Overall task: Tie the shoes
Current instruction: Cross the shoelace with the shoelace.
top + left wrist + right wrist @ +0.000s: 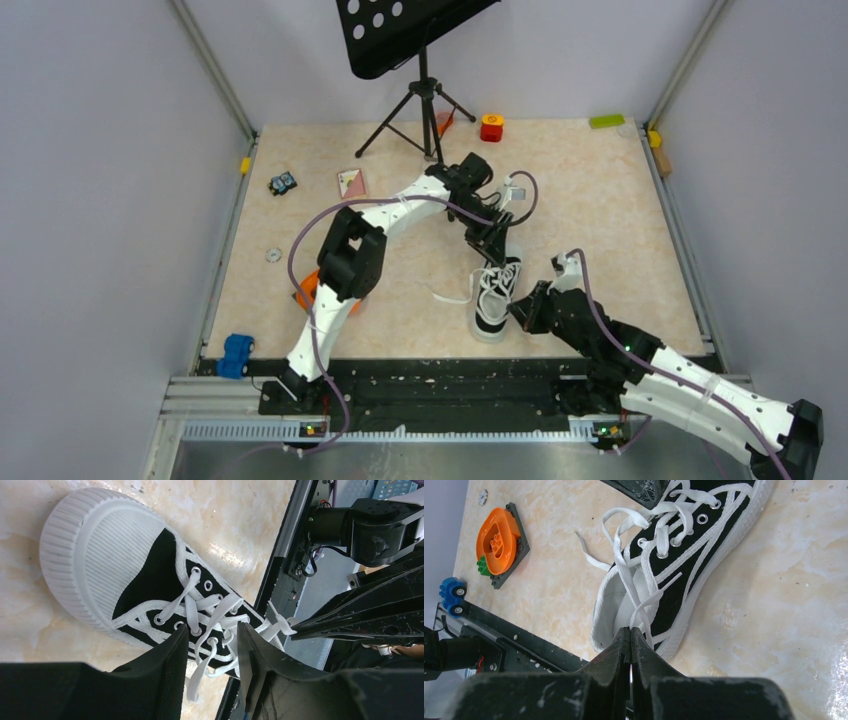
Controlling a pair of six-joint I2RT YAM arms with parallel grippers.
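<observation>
The shoe is a black low-top with a white toe cap, white sole and long white laces, lying near the table's front edge. My left gripper hangs over the eyelets with its jaws apart, and a loose lace loop dangles in the gap, not clamped. In the top view the left gripper is above the toe end. My right gripper is beside the heel opening, shut on a lace strand that runs up from the shoe. Another lace end trails left on the table.
An orange toy on a dark plate lies left of the shoe, with a blue toy car at the front rail. A music stand, red block, green block and card sit at the back.
</observation>
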